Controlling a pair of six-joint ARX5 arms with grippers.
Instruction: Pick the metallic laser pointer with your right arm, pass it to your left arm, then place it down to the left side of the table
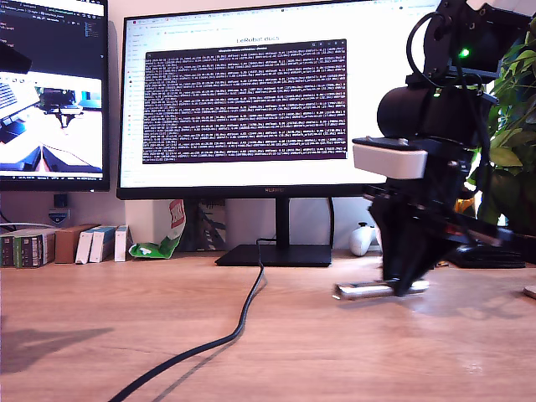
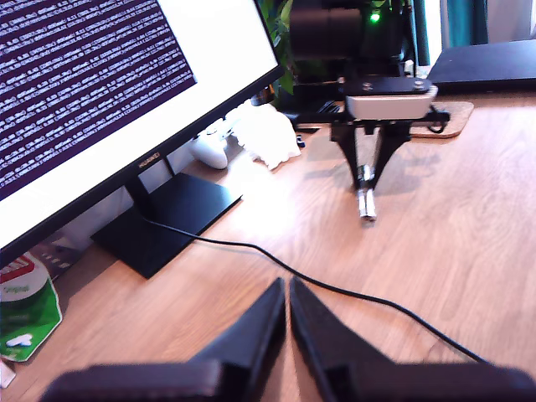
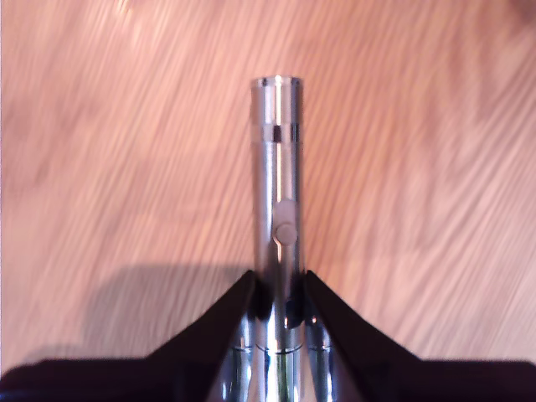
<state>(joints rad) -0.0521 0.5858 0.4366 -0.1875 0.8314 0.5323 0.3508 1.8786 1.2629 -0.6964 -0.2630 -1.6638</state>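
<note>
**Op:** Clenched on the metallic laser pointer (image 3: 277,193), my second gripper (image 3: 277,295) has the barrel between its jaws, long axis running straight out ahead of the tips.

**Sup:** Where's the pointer?

**Op:** Low over the table (image 1: 167,335), towards the exterior view's right, lying roughly level.

**Sup:** And the other claw?

**Op:** My first gripper (image 2: 287,295) is pressed shut on nothing, well apart, nose aimed towards the pointer.
</note>
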